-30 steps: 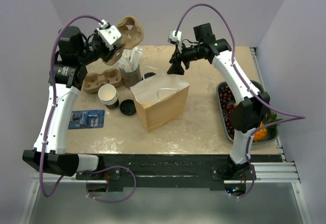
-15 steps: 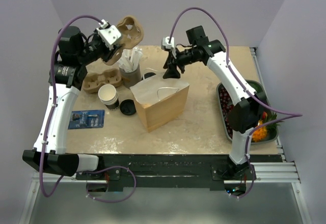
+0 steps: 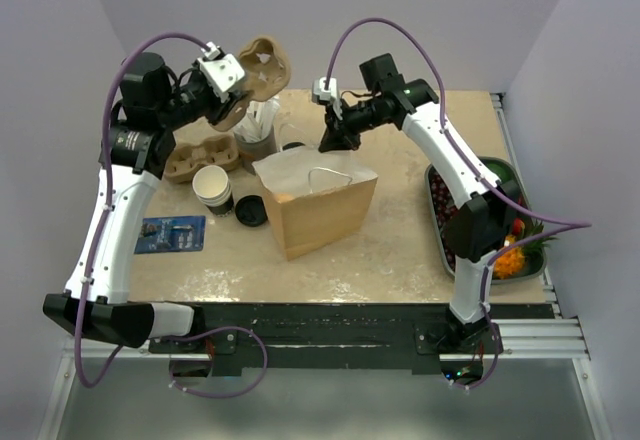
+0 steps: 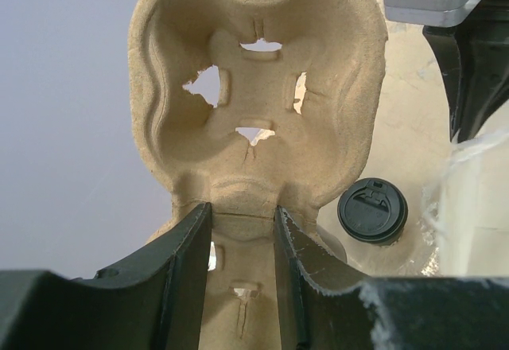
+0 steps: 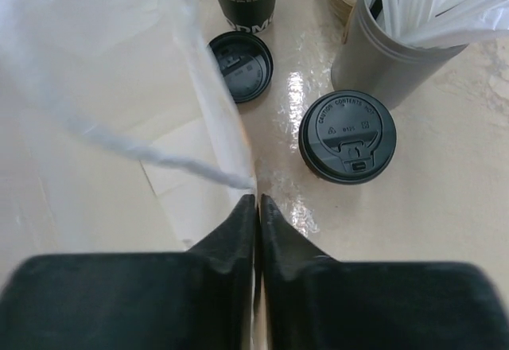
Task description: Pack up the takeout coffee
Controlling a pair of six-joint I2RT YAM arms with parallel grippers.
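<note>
Paper bag (image 3: 320,210) rim pinched by right gripper (image 5: 256,207) | left gripper (image 4: 240,211) clamped on cup carrier (image 4: 254,87) | takeout coffee (image 5: 347,137) on table (image 3: 400,230) outside bag | we judge packing not begun

A pale beige, stone-patterned worktop (image 3: 400,245) stands in a narrow booth closed in by plain lilac walls: a back wall (image 3: 320,10) behind its far edge, a left wall (image 3: 40,110) and a right wall (image 3: 600,110) along its sides. Its near edge is bordered by a black mounting board (image 3: 330,322) with a silver metal rail (image 3: 540,338) just in front, and below that lies a grey floor (image 3: 330,410). The light is soft and even, and the worktop's glossy surface shows a bright glare along its near edge.
</note>
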